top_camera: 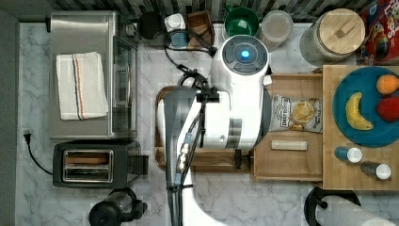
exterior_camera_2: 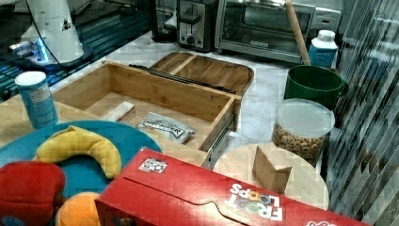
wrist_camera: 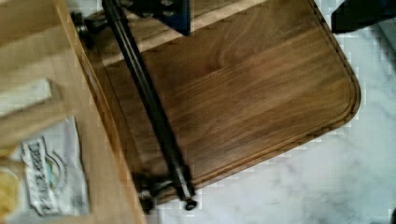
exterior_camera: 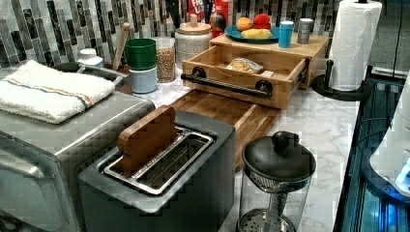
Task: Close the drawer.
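Drawer (exterior_camera: 241,72) stands fully open, chip bag (top_camera: 296,113) inside | closing not begun | finger state: cannot tell

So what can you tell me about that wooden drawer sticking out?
The drawer is a shallow box of light wood with thin walls and a flat bottom, pulled well out from under the slab bearing the plate. A dark bar handle runs across its front, above the cutting board. Inside lie a snack bag and a small pale block.
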